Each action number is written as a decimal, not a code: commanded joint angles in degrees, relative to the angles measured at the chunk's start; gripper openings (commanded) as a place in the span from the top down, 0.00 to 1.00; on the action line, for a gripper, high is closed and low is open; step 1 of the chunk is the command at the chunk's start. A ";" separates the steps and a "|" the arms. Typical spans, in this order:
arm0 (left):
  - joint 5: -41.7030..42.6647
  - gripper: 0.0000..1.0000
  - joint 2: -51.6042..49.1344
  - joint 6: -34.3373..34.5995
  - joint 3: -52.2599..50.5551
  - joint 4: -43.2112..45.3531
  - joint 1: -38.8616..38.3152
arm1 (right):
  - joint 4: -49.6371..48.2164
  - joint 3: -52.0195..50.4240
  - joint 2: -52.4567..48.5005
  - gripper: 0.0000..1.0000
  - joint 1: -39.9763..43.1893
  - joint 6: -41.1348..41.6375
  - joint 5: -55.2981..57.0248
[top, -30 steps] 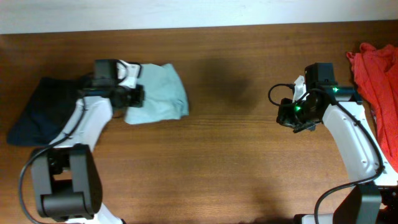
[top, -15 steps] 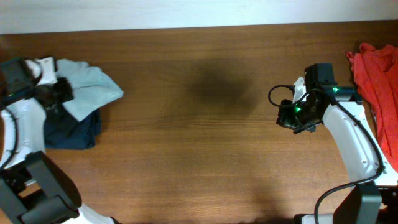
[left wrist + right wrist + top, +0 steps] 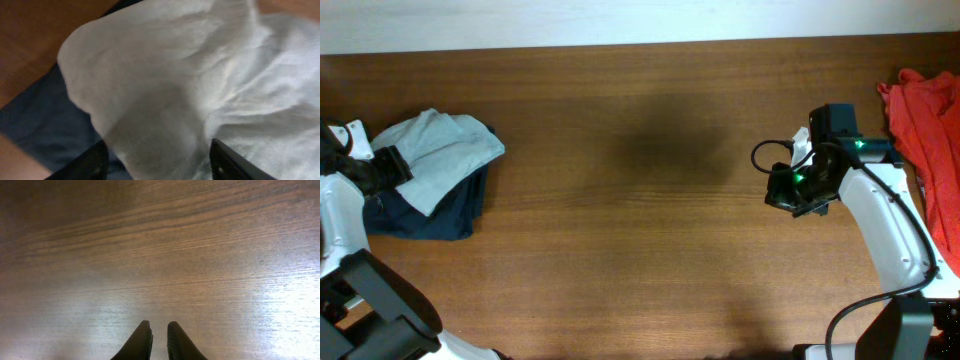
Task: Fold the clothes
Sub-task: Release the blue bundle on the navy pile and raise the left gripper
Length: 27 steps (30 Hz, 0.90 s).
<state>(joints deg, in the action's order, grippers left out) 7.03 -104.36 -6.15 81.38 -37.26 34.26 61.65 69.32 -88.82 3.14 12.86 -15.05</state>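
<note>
The pale grey-blue T-shirt (image 3: 448, 150) lies bunched on top of the dark navy garment (image 3: 435, 212) at the table's far left. My left gripper (image 3: 388, 165) is at the shirt's left edge. In the left wrist view its jaws stand wide apart, and my left gripper (image 3: 157, 150) is open around a loose hump of the pale shirt (image 3: 200, 75), with the navy cloth (image 3: 45, 125) underneath. My right gripper (image 3: 788, 192) hangs over bare wood at the right. In the right wrist view my right gripper (image 3: 160, 325) is slightly open and holds nothing. The red-orange garment (image 3: 925, 120) lies at the right edge.
The brown wooden table (image 3: 640, 250) stretches between the two arms. A pale wall strip (image 3: 620, 20) runs along its far edge. The right arm's cable loops near its wrist (image 3: 765, 152).
My left arm carried the pale shirt leftward onto the navy garment, and its jaws have opened. The right arm has not moved.
</note>
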 commanded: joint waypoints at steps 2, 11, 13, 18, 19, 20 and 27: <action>-8.15 0.22 1.46 5.60 1.20 -0.26 1.31 | 1.11 0.66 0.98 0.82 0.22 -1.70 0.72; -2.36 1.00 8.90 6.56 1.33 0.98 3.04 | 0.50 0.66 0.98 0.82 0.22 -1.70 0.76; -2.08 1.00 13.79 6.40 1.36 4.39 3.30 | 0.00 0.66 0.98 0.82 0.22 -1.68 0.74; 3.87 1.00 15.82 6.38 0.74 5.31 1.68 | -1.75 0.66 0.98 0.82 0.22 -1.64 0.74; 3.78 1.00 14.16 6.34 0.02 5.40 0.85 | -2.10 0.66 0.98 0.82 0.22 -1.64 0.72; 3.74 1.00 12.57 6.05 -0.52 5.66 0.22 | -2.12 0.66 0.98 0.82 0.22 -1.62 0.72; 0.24 1.00 -8.33 3.91 -1.79 9.66 -1.09 | 0.42 0.66 0.98 0.82 0.22 -1.62 0.70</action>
<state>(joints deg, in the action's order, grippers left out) 8.71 -105.65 -1.06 80.97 -28.14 32.45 61.28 69.32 -88.82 3.14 11.60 -14.85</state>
